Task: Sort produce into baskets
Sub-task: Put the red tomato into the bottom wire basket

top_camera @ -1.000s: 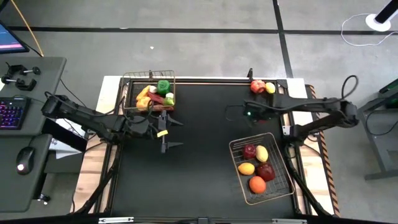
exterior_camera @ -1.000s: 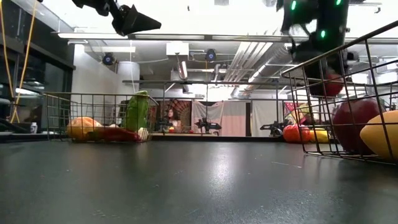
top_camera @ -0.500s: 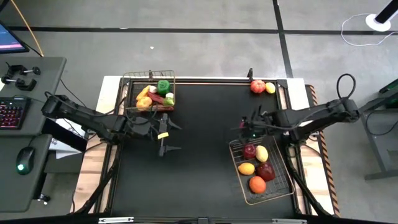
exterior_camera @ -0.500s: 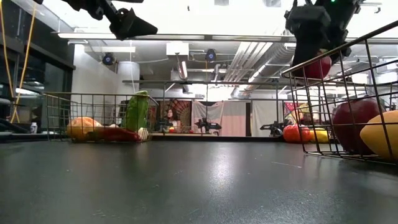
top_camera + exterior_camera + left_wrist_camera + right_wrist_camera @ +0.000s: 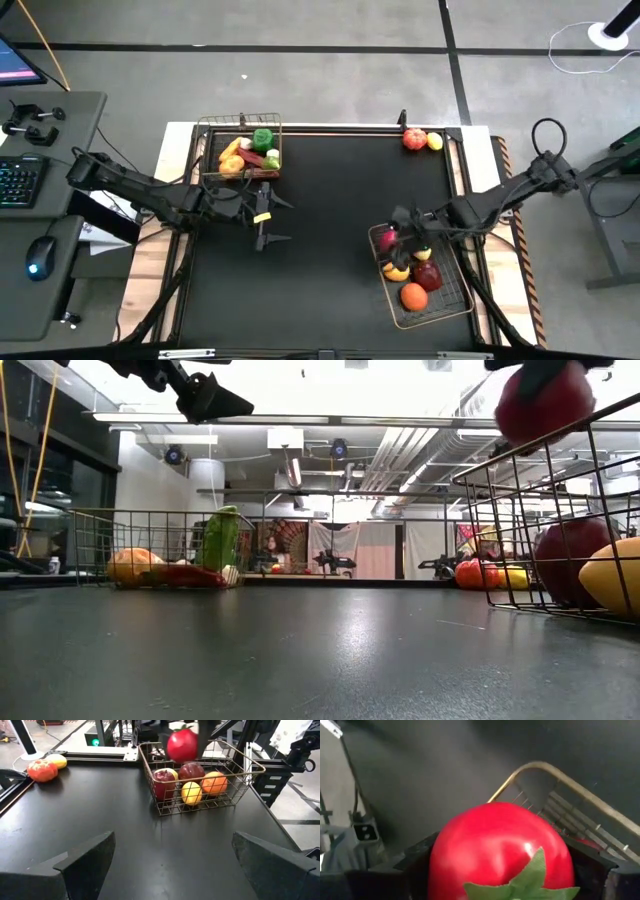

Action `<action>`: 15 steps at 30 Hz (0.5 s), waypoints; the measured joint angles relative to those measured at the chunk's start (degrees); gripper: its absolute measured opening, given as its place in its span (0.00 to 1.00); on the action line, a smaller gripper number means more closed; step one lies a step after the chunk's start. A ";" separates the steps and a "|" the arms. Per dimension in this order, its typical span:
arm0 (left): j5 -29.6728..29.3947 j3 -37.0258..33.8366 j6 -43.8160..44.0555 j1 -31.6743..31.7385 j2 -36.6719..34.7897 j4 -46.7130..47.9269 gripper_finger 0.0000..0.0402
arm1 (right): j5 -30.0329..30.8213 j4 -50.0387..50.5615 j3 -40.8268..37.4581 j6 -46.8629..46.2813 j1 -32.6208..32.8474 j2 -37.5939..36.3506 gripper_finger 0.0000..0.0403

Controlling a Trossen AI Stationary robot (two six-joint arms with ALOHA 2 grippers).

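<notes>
My right gripper (image 5: 393, 238) is shut on a red fruit with a green leafy top (image 5: 500, 850), held above the far left corner of the wire basket on the right (image 5: 455, 300). The fruit also shows in the left wrist view (image 5: 182, 745) and the low view (image 5: 543, 402). That basket holds a dark red apple (image 5: 428, 275), an orange (image 5: 413, 296) and yellow fruits (image 5: 397, 270). A second wire basket (image 5: 206, 150) at the far left holds a green pepper (image 5: 263, 139) and other pieces. My left gripper (image 5: 275, 218) hangs open and empty beside it. My right gripper pinches the red fruit between its two fingers (image 5: 417, 862), on two opposite sides (image 5: 440, 865). The leafy top (image 5: 530, 880) faces the wrist. The fingers reach in from the table's right. The fruit is lifted clear, above the basket's rim (image 5: 520, 455).
A red-orange tomato (image 5: 413, 139) and a yellow lemon (image 5: 434, 142) lie loose at the table's far right corner. The black mat (image 5: 320, 270) between the two baskets is bare. A desk with keyboard and mouse (image 5: 40, 255) stands left of the table.
My right gripper has carried the red fruit toward the table's near edge, from open mat to above the right basket's far left corner. It has stayed shut on the fruit, which stays lifted clear.
</notes>
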State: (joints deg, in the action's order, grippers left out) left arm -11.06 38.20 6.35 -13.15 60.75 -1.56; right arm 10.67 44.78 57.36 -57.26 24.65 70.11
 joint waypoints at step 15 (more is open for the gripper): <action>-0.01 0.00 -0.33 0.00 -0.02 -2.19 0.98 | 6.96 -1.17 0.00 12.71 2.17 0.00 0.81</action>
State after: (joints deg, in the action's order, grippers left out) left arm -11.07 38.20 6.02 -13.15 60.73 -3.75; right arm 17.63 43.61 57.36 -44.54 26.82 70.11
